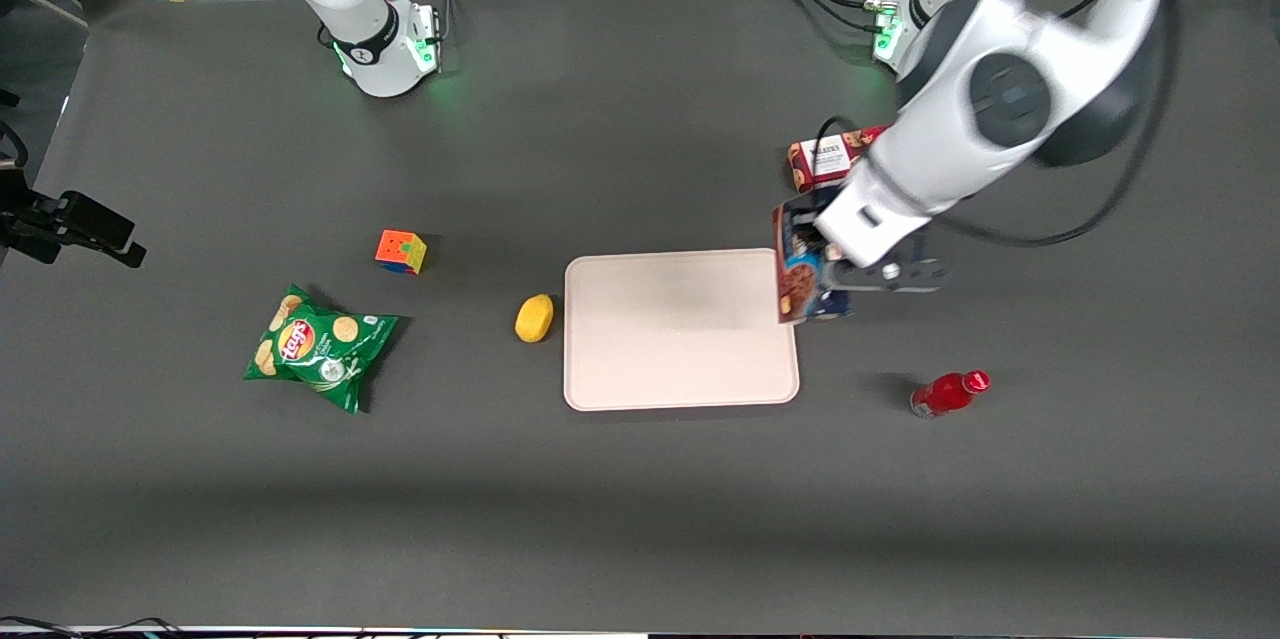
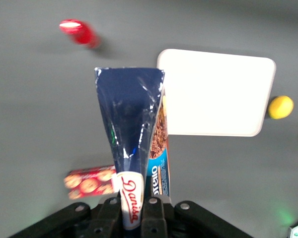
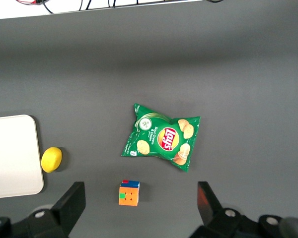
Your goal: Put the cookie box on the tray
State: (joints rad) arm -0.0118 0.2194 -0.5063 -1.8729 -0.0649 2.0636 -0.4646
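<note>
My left gripper (image 1: 828, 269) (image 2: 132, 208) is shut on the cookie box (image 1: 798, 264) (image 2: 131, 124), a slim navy-blue carton with brown cookie pictures. The box hangs lifted off the table, upright, over the edge of the tray that faces the working arm's end. The tray (image 1: 680, 329) (image 2: 216, 91) is a flat pale pinkish-white rectangle with nothing on it. The arm's wrist hides the upper part of the box in the front view.
A red cookie box (image 1: 828, 157) (image 2: 89, 182) lies farther from the front camera than the held box. A red bottle (image 1: 948, 393) (image 2: 78, 31) lies nearer the camera. A yellow lemon (image 1: 534, 318), a colour cube (image 1: 401, 251) and a green chips bag (image 1: 318, 347) lie toward the parked arm's end.
</note>
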